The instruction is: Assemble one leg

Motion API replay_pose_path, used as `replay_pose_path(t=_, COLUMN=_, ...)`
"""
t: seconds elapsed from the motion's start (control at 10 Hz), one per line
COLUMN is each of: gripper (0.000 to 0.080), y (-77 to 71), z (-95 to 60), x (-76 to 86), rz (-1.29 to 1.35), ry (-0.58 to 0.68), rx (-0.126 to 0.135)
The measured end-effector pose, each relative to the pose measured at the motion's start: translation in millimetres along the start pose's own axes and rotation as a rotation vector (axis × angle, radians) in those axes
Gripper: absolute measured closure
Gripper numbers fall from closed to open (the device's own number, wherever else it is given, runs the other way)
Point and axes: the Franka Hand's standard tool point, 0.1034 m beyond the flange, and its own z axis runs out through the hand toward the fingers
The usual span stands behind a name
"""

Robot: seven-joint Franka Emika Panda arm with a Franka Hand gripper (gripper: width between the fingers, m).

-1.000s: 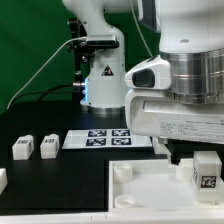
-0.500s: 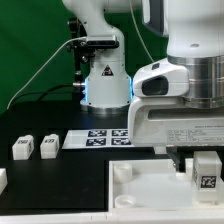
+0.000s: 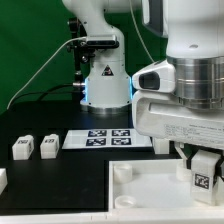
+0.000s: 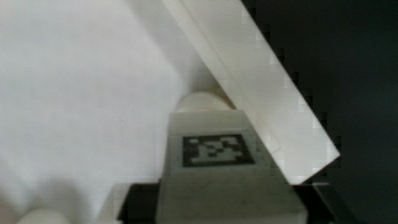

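My gripper (image 3: 204,168) is shut on a leg (image 3: 203,178), a small white block with a black-and-white marker facing the camera. It holds the leg upright over the right part of the large white square base (image 3: 145,192), close to or touching its surface. In the wrist view the leg (image 4: 217,150) runs between my dark fingers (image 4: 150,200), with the gripper (image 4: 217,208) just above the base's flat face (image 4: 89,90) and a raised white edge (image 4: 267,90). The leg's lower end is hidden.
Two more white legs (image 3: 22,147) (image 3: 48,147) stand on the black table at the exterior view's left, and another piece (image 3: 2,179) shows at the left edge. The marker board (image 3: 108,138) lies behind the base. The arm's pedestal (image 3: 103,80) stands at the back.
The gripper has sunk slightly toward the base and closed on the leg, and the wrist has shifted a little to the exterior view's right. The other parts have not moved.
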Motion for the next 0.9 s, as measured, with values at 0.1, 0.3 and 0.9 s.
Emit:
replay_pose_path(t=0.1, gripper=0.0504, y=0.3, z=0.3, x=-0.9, rz=0.174, ry=0.021, rx=0.012)
replay_pose_path(t=0.3, gripper=0.0504, y=0.1, z=1.6, x=-4.4, rz=0.471, ry=0.055, rx=0.052)
replay_pose_path(t=0.9, gripper=0.0454, y=-0.6, z=3.6, x=-9.2, rz=0.832, ry=0.043, rx=0.157)
